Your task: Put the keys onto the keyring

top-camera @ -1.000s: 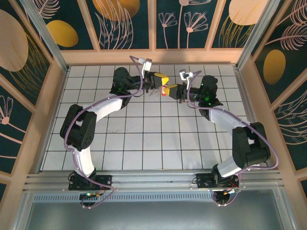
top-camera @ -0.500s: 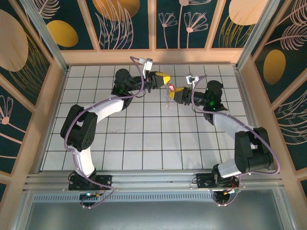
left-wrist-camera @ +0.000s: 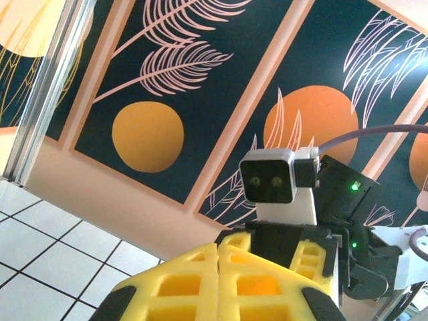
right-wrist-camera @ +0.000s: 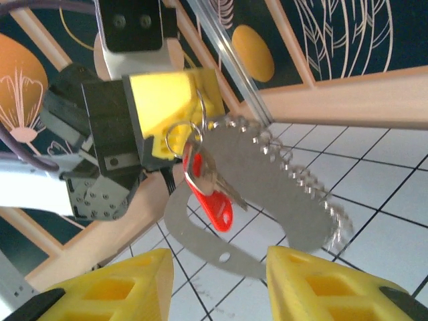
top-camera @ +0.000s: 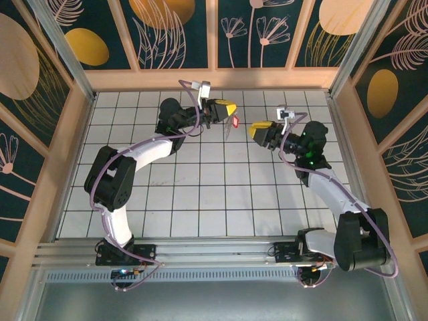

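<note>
**Handover over the grid.** The left gripper (top-camera: 227, 108) was clamped on the keyring (right-wrist-camera: 267, 174), its yellow fingers pressed together on a small split ring (right-wrist-camera: 179, 137) at the loop's top. The pale oval loop, edged with a beaded chain (right-wrist-camera: 304, 180), hung tilted from those fingertips above the tiled table (top-camera: 200, 194). The red-headed key (right-wrist-camera: 212, 200) dangled from the split ring just below the left fingertips. The right gripper (right-wrist-camera: 217, 271) faced the left one from well apart, jaws part open and empty, with key and loop ahead of its gap.
</note>
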Motion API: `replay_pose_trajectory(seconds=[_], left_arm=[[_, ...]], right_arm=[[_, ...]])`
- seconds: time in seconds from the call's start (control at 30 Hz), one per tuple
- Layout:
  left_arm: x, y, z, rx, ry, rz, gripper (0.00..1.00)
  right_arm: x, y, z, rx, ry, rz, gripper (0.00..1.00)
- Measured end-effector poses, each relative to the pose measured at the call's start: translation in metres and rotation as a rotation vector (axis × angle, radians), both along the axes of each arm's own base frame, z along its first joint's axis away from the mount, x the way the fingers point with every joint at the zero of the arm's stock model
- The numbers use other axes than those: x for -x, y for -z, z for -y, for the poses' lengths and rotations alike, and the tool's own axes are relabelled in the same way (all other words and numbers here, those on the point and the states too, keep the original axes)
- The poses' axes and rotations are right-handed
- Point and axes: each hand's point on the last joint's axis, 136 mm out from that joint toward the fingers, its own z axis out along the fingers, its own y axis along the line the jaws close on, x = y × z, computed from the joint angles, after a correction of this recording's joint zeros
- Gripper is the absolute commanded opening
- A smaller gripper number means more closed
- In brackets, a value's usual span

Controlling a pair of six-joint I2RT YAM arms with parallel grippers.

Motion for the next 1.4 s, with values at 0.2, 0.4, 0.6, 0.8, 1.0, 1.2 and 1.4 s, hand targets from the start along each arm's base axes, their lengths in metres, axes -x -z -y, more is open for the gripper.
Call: replay_pose_trajectory(seconds=[0.2,0.4,0.6,0.8,1.0,1.2,1.4], left_arm=[[-0.001,0.005,-0.002,0.011,-0.015,-0.027,0.0],[-0.001,-0.005,-0.005,0.057,-0.021,-0.034,0.0],[0.0,-0.012,-0.008,0.089,-0.023,-0.04,0.0],[0.002,-0.015,-0.007,0.102,-0.023,-0.041,0.0],[0.004,-0.015,-0.005,0.104,-0.016,-0.043,0.0],[0.004,-0.015,-0.005,0.105,-0.017,-0.045,0.0],[0.004,-0.014,-0.005,0.105,-0.018,-0.049,0.0]], right_arm=[[-0.014,-0.02,0.007,-0.093,0.076,0.004,0.38],[-0.035,-0.022,0.006,-0.196,0.091,-0.044,0.38],[-0.039,-0.03,-0.016,-0.24,0.04,-0.05,0.38],[-0.04,-0.041,-0.033,-0.264,0.003,-0.026,0.37],[-0.041,-0.038,-0.037,-0.272,-0.007,-0.034,0.36],[-0.04,-0.039,-0.039,-0.273,-0.011,-0.032,0.36],[-0.039,-0.04,-0.041,-0.275,-0.014,-0.029,0.35]])
